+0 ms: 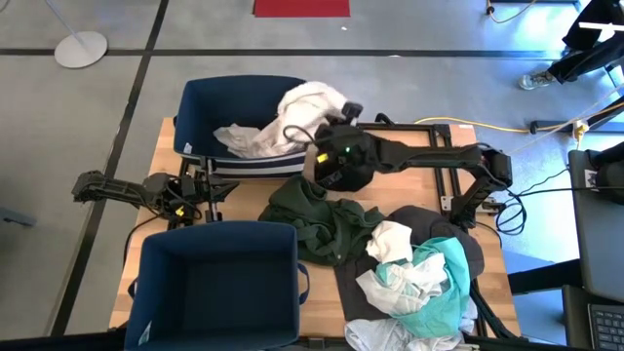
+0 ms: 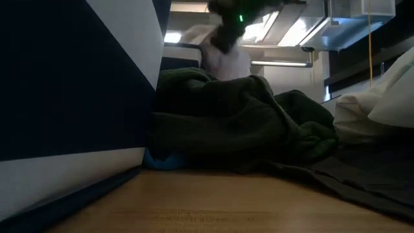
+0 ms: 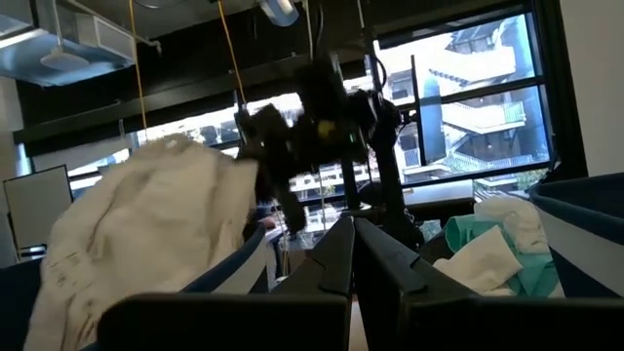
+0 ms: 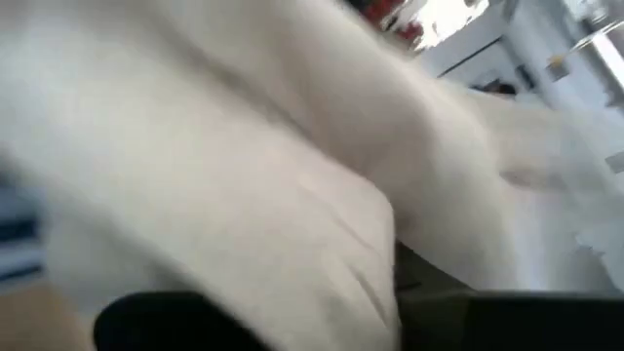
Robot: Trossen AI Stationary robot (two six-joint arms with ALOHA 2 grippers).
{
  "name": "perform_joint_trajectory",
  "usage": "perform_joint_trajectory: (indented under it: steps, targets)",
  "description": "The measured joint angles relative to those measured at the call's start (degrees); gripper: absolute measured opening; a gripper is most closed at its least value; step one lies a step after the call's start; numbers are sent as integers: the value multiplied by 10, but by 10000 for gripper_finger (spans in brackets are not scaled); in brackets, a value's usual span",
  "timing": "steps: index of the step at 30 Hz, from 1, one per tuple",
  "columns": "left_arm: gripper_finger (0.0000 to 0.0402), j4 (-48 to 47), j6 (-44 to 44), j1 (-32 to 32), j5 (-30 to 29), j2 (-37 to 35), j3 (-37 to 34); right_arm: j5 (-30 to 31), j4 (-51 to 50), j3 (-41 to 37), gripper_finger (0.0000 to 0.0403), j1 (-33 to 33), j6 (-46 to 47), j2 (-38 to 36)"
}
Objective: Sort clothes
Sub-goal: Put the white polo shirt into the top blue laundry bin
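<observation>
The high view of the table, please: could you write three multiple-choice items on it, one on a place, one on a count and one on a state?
1. Where does the white garment lie?
A. over the rim of the far bin
B. in the near bin
C. on the floor

2. How many dark blue bins stand on the table?
A. one
B. two
C. three

3. What is the state of the near bin?
A. heaped with clothes
B. tipped on its side
C. upright, no garment seen inside

Answers:
1. A: the cloth hangs over the edge of the far bin, at the right gripper.
2. B: one far, one near.
3. C: only its dark inside shows, while the dark green garment lies on the table beside it.
</observation>
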Motion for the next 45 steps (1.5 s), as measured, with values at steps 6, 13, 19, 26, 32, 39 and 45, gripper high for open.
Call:
perform_joint_trajectory:
  steps: [6,13,19,26,32,39,45]
  targets:
    - [0,0,0,0,0,0,0,-97,11,113,12,-5,-24,0]
    - [0,1,1,0,0,0,0,-269,93,170,13,-27,-7,22]
    - [0,2,9,0,0,0,0,-444,124,241,16,-51,-2,80]
    - [0,2,11,0,0,0,0,-573,122,364,13,-57,25,168]
    - [0,1,13,0,0,0,0,-595,122,415,13,-56,66,208]
    - [0,1,12,0,0,0,0,-565,36,414,20,-56,167,220]
    - [0,1,12,0,0,0,0,-510,-61,414,86,-57,221,219]
